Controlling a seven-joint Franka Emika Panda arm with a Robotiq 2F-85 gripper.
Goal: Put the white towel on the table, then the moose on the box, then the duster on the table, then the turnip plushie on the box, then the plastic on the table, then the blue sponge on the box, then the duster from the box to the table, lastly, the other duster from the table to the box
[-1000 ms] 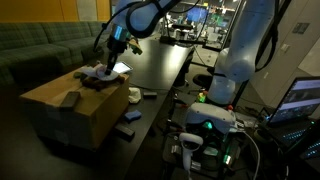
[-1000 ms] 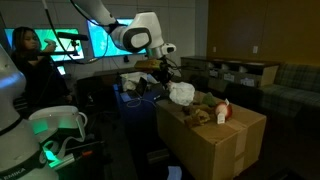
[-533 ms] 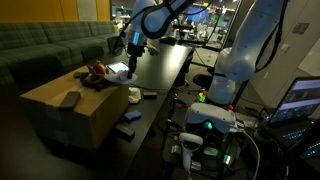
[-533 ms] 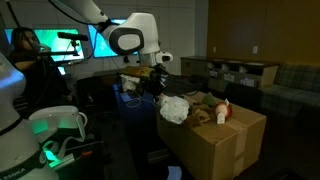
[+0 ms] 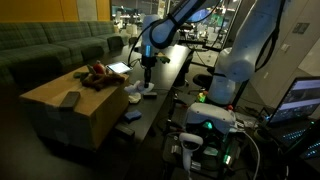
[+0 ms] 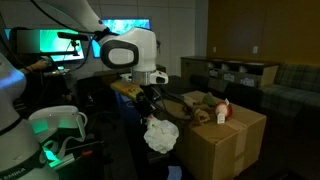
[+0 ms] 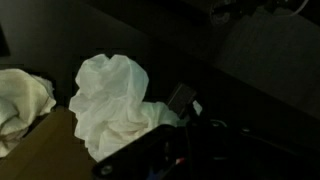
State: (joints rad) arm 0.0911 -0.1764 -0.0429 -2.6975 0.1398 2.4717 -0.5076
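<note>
Wrist view is partly filled by the white towel [image 7: 113,98], a crumpled lump of soft folds directly in front of the camera, with a brown corner of the box [image 7: 40,150] below it on the left. In an exterior view the gripper [image 6: 150,107] points down with its jaws closed on the upper folds of the cloth. The rest of the towel hangs as a loose bundle under them, beside the near corner of the box and reaching lower than its top. The ends of the jaws are buried in the fabric. In an exterior view the arm stands over the table [image 5: 172,72], clear of the box, so the towel seems to be in the air above the black top and not yet resting on it. This view is dark, however, and I am not sure whether the lowest fold touches. I judge the towel to be very light, soft and completely limp: it keeps no shape, it will sag and swing under the jaws, and it cannot break. It should not be slippery, because the folds give the jaws something to bite. The good place to hold it is a thick bunch of folds near the top of the lump, not a thin single edge, which could slide out.
</note>
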